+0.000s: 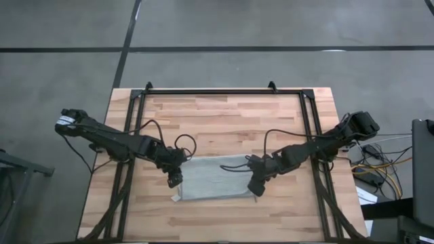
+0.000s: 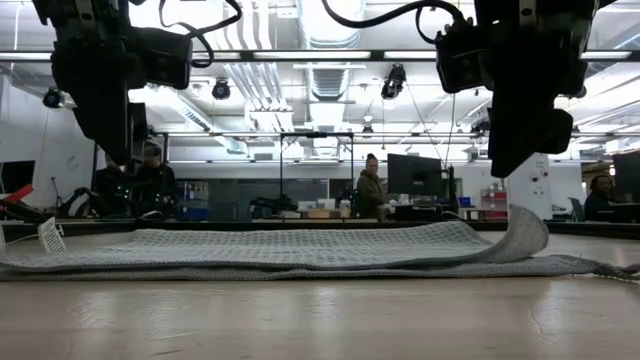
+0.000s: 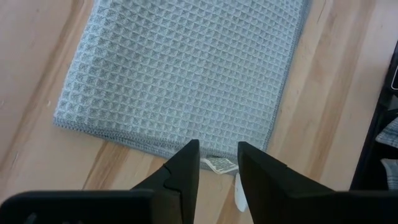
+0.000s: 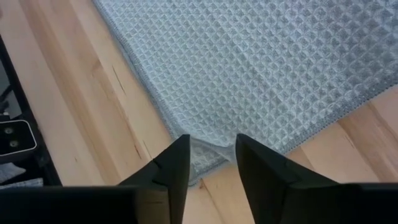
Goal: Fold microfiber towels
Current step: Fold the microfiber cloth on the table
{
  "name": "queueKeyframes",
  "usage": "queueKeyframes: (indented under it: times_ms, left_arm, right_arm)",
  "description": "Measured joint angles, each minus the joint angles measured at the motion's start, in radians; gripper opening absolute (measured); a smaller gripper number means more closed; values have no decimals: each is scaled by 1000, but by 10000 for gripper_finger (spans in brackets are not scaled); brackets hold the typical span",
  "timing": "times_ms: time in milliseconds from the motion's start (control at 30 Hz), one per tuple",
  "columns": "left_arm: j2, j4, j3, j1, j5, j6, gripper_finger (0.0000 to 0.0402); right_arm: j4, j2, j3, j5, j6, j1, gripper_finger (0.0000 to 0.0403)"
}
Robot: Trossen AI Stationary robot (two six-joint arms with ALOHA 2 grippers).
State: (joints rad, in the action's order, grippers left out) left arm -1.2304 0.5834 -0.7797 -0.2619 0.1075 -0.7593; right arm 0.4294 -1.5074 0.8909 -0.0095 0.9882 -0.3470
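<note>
The towel (image 1: 215,177) lies folded once at the bench's (image 1: 224,115) six o'clock; the left hand (image 1: 175,181) and right hand (image 1: 256,189) hover released at its near corners; further folds likely remain

Microfiber towel (image 1: 215,177): pale grey-green, with a regular waffle grid of small raised squares and a narrow stitched hem of the same colour. Tag (image 3: 220,164) at its edge: white with dark print. Tabletop (image 1: 224,118): light, warm wood in long planks with fine grain lines. Left gripper (image 3: 217,163) and right gripper (image 4: 212,157): matte black fingers. Frame (image 1: 224,91) on the table: black.
</note>
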Motion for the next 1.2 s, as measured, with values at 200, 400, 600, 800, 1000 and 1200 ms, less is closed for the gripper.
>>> queueKeyframes:
  times_ms: [200, 400, 600, 800, 1000, 1200]
  left_arm:
    - [0, 0, 0, 0, -2, 0, 113]
    - [0, 0, 0, 0, -25, 24, 113]
    - [0, 0, 0, -1, -32, 27, 111]
    - [0, -1, 0, -1, -32, 19, 112]
    - [0, -2, 0, -1, -31, 18, 112]
    - [0, -3, 0, -1, -31, 18, 112]
  right_arm:
    - [0, 0, -13, 1, 10, -1, 133]
    - [0, 0, -60, 84, 85, 4, 119]
    - [-8, 0, -104, 85, 171, 6, 94]
    - [-115, 0, -106, 89, 172, 8, 76]
    - [-130, 0, -106, 88, 189, 7, 68]
    - [-128, -11, -109, 49, 194, 8, 72]
